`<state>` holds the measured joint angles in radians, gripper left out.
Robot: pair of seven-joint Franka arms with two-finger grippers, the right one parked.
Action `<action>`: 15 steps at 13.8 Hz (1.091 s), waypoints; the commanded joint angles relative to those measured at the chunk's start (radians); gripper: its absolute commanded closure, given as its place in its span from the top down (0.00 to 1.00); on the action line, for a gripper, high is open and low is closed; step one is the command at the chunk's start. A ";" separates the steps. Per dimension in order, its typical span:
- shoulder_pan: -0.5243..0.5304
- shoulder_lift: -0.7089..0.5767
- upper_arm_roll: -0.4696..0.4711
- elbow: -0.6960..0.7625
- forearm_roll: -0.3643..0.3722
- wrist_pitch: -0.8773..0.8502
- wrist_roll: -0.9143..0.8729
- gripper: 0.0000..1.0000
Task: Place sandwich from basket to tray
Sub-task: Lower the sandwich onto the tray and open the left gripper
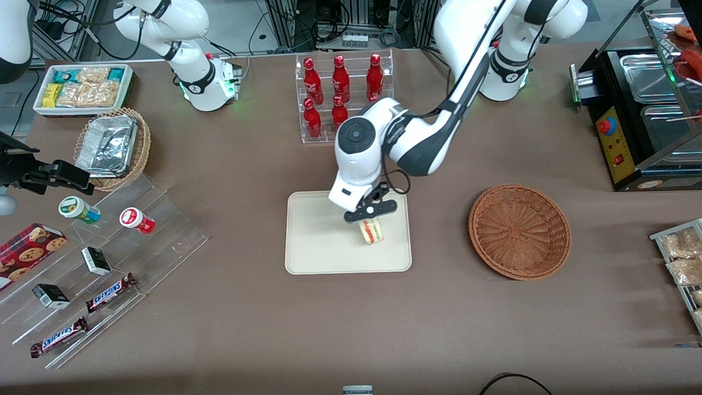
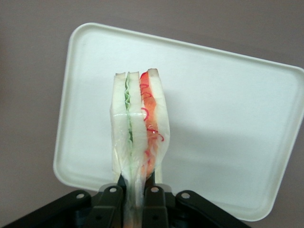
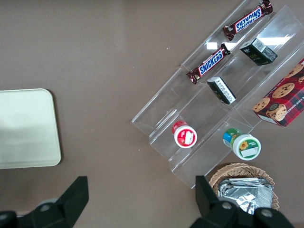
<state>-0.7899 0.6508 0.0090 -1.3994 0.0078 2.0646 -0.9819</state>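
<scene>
The one word that reads clearly is "SNICKERS", in blue capitals on a white band. It stands on two brown-wrapped chocolate bars [image 1: 111, 292] [image 1: 58, 337] lying on the stepped clear acrylic shelf [image 1: 164, 241] toward the parked arm's end of the surface. One bar is nearer the front camera than the other. Both are well apart from the black tool [image 1: 369, 219], which is clamped on the sandwich [image 1: 372, 231] over the cream tray [image 1: 312, 247]. White script on the red bottles [image 1: 340, 79] and print on the red cookie box [image 1: 27, 249] are too small to read.
</scene>
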 commanded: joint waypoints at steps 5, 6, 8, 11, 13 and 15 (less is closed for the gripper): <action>-0.028 0.118 -0.018 0.040 0.001 0.153 0.138 0.00; -0.028 0.130 -0.018 0.042 0.001 0.164 0.138 0.00; -0.028 0.142 -0.018 0.040 0.001 0.172 0.138 0.00; -0.025 0.145 -0.018 0.040 -0.009 0.172 0.135 0.00; -0.022 0.142 -0.018 0.040 -0.011 0.170 0.137 0.72; -0.020 0.135 -0.018 0.040 -0.011 0.167 0.131 0.99</action>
<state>-0.8084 0.7824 -0.0150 -1.3838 0.0075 2.2395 -0.8593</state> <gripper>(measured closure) 0.753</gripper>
